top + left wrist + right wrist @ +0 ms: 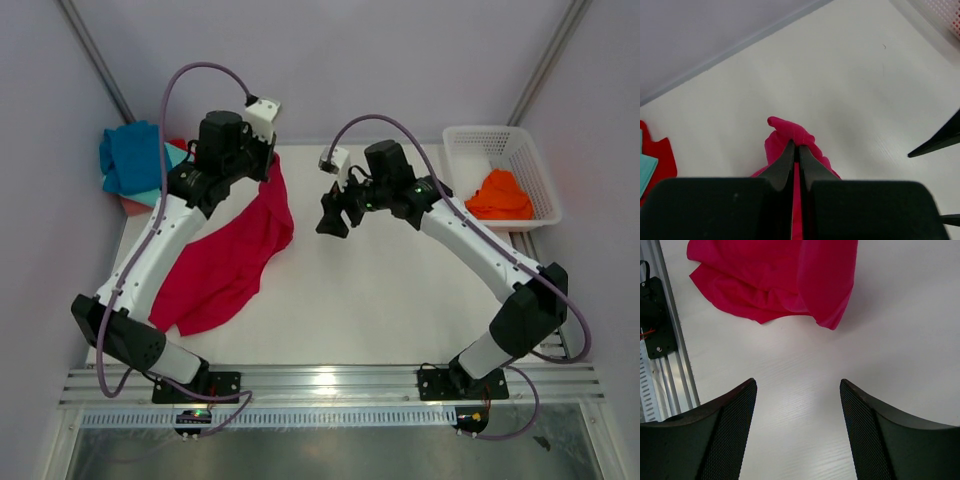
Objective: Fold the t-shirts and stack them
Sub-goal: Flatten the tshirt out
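Observation:
A large crimson t-shirt [225, 262] hangs from my left gripper [268, 166] near the table's back edge and trails down to the front left. In the left wrist view that gripper [798, 146] is shut on a bunched fold of the crimson t-shirt [788, 131]. My right gripper [332, 213] hovers over the middle of the table, to the right of the cloth, open with nothing between its fingers. In the right wrist view the gripper [798, 382] faces bare table, with the crimson t-shirt [785, 280] beyond it. An orange t-shirt [499, 194] lies in the basket.
A white lattice basket [482, 140] stands at the back right. Blue [132, 155], teal [172, 155] and red [135, 205] t-shirts are piled at the back left, on the table's corner. A metal rail [330, 380] runs along the near edge.

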Action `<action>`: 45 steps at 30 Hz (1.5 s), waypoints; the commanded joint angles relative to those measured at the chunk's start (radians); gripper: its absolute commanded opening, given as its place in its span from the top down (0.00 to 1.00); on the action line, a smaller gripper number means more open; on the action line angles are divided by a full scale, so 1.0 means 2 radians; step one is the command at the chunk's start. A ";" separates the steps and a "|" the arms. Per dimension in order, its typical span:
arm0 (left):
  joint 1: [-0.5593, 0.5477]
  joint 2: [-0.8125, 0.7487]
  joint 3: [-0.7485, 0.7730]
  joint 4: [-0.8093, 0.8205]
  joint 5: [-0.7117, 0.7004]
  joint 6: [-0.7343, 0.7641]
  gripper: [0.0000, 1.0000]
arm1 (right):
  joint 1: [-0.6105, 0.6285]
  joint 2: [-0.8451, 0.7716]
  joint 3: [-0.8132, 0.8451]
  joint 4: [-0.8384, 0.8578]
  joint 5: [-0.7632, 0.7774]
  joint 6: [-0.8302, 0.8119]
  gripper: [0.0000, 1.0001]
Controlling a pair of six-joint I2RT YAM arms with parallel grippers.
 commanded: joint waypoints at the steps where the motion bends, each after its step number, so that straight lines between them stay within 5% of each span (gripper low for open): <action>1: -0.027 0.018 0.020 0.009 0.019 -0.010 1.00 | 0.013 0.023 0.001 0.035 -0.015 -0.007 0.28; 8: -0.089 0.052 0.036 -0.007 0.025 -0.011 1.00 | 0.061 0.048 0.002 0.052 0.034 -0.024 0.28; 16: -0.095 0.054 0.066 -0.010 0.009 -0.018 1.00 | 0.089 0.047 -0.013 0.074 0.083 -0.024 0.28; 21: -0.095 0.029 0.077 -0.024 -0.024 -0.021 1.00 | 0.089 0.041 -0.041 0.120 0.162 -0.003 0.28; 26: -0.096 -0.001 0.050 -0.011 -0.078 -0.015 1.00 | 0.089 0.029 -0.077 0.180 0.321 0.021 0.29; 33: -0.095 -0.019 0.040 -0.011 -0.123 -0.036 1.00 | 0.089 0.026 -0.111 0.218 0.396 0.057 0.30; 39: -0.094 -0.017 0.056 -0.018 -0.100 -0.056 1.00 | 0.089 0.035 -0.103 0.216 0.372 0.076 0.30; 45: -0.095 -0.012 0.054 -0.014 -0.107 -0.053 1.00 | 0.089 0.029 -0.085 0.183 0.193 0.093 0.30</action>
